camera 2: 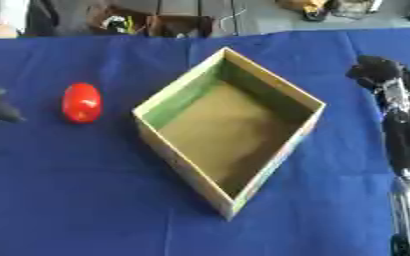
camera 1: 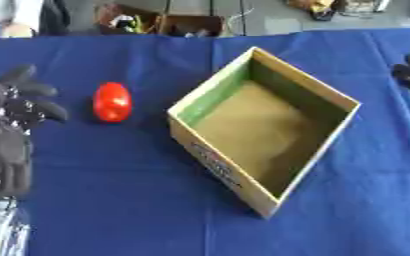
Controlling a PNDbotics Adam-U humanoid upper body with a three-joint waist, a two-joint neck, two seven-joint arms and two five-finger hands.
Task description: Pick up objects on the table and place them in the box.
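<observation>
A red oval object (camera 1: 112,102) lies on the blue tablecloth, left of an open cardboard box (camera 1: 263,128) that is turned like a diamond and holds nothing I can see. My left hand (camera 1: 16,110) hovers at the left edge, a short way left of the red object, fingers spread and relaxed, holding nothing. My right hand (camera 2: 385,75) is at the right edge, beside the box's right corner, with its fingers mostly spread and nothing in them.
The blue tablecloth (camera 1: 121,200) covers the whole table. Beyond its far edge stand cardboard boxes with clutter (camera 1: 160,22) on the floor. A person's sleeve (camera 1: 7,20) shows at the far left corner.
</observation>
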